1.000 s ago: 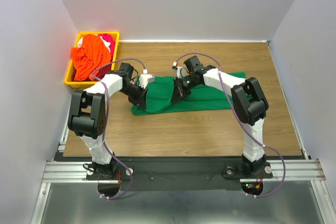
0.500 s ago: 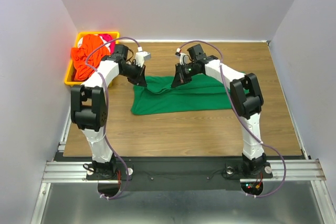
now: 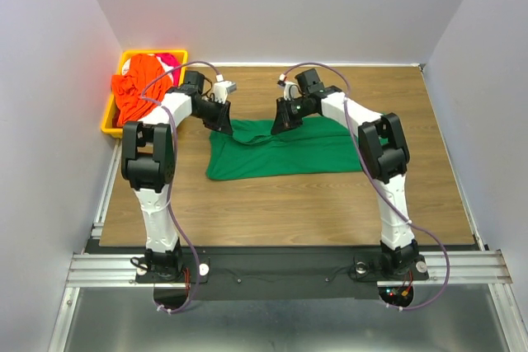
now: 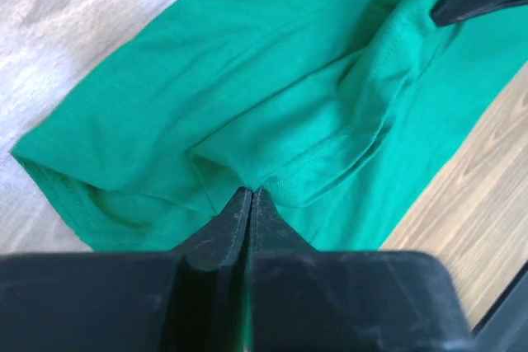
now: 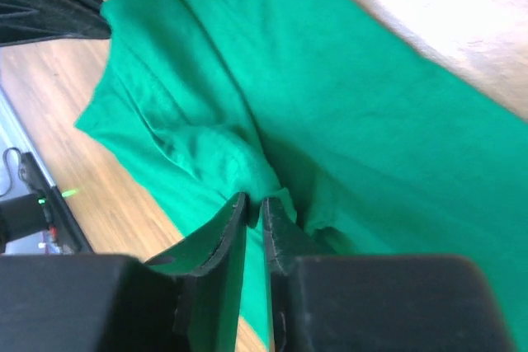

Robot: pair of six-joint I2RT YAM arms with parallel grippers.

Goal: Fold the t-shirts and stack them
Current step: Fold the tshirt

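Observation:
The green t-shirt [image 3: 280, 152] lies on the wooden table, folded lengthwise into a band. My left gripper [image 3: 223, 127] is shut on a fold near its far edge near the left end; in the left wrist view the gripper [image 4: 250, 191] pinches a fold of green cloth [image 4: 272, 96]. My right gripper [image 3: 279, 127] is shut on the same fold a little to the right; in the right wrist view the gripper [image 5: 254, 199] holds bunched green cloth [image 5: 346, 113]. The orange t-shirt [image 3: 140, 88] and a bit of the red-pink one [image 3: 168, 59] lie in the bin.
The yellow bin [image 3: 108, 125] stands at the table's far left corner, close behind my left arm. Bare wooden table [image 3: 330, 204] lies in front of the shirt and to its right [image 3: 412, 121]. White walls enclose the sides and back.
Both grippers have drawn a fold of the shirt's top cloth away from me towards its far edge, but the shirt is about as wide as before. Both arms have stretched further out.

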